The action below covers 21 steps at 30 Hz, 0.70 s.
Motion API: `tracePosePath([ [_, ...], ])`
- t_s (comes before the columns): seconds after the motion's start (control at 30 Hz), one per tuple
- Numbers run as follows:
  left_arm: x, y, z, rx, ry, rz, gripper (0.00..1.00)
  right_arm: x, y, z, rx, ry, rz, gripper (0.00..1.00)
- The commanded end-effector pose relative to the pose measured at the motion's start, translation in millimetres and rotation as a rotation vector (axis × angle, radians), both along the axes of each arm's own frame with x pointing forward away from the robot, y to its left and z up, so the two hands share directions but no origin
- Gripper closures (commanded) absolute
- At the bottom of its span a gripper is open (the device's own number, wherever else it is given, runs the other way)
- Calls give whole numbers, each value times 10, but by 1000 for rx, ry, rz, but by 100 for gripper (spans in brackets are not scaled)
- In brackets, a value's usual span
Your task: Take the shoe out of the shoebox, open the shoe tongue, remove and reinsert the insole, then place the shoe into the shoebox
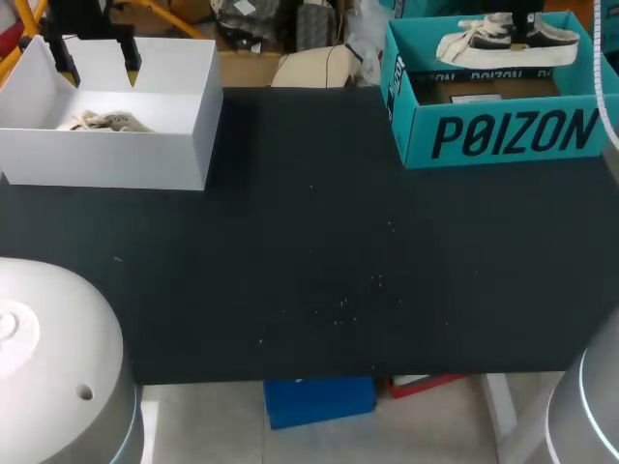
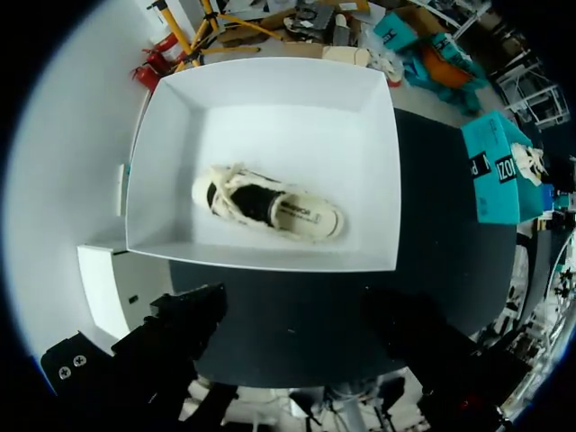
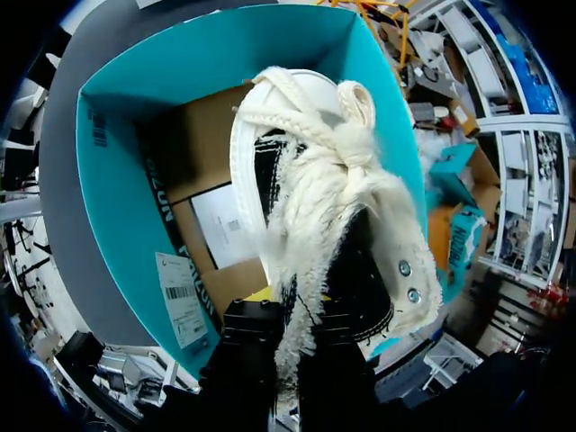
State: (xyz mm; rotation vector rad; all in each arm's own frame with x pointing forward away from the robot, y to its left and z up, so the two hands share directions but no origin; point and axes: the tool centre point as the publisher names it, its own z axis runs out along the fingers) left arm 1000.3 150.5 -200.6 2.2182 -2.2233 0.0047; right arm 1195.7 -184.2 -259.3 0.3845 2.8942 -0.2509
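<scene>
The right pincer grips a white sneaker over the teal shoebox at the bench's far right corner. The left pincer hangs open above a white box holding another sneaker.

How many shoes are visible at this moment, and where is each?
2. The first shoe lies in the white box, below the open left gripper. The second shoe is held by the right gripper over the teal box. Others may be hidden.
</scene>
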Motion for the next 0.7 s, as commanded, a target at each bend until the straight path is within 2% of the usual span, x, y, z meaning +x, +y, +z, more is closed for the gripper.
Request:
tracePosePath([
  [0.03, -2, -2, 4, 1, 1, 1, 0, -843, 493, 1118, -92, -219, 17, 100],
  [0.23, -2, -2, 4, 1, 1, 1, 0, -1217, 876, 1671, -121, -325, 29, 100],
  [0.37, -2, -2, 4, 1, 1, 1, 0, -1545, 1069, 1935, -117, -392, 39, 100],
  [0.53, -2, -2, 4, 1, 1, 1, 0, -2023, 1265, 2082, -109, -463, 62, 100],
  [0.7, -2, -2, 4, 1, 1, 1, 0, -2579, 1559, 2063, -105, -509, 105, 100],
])
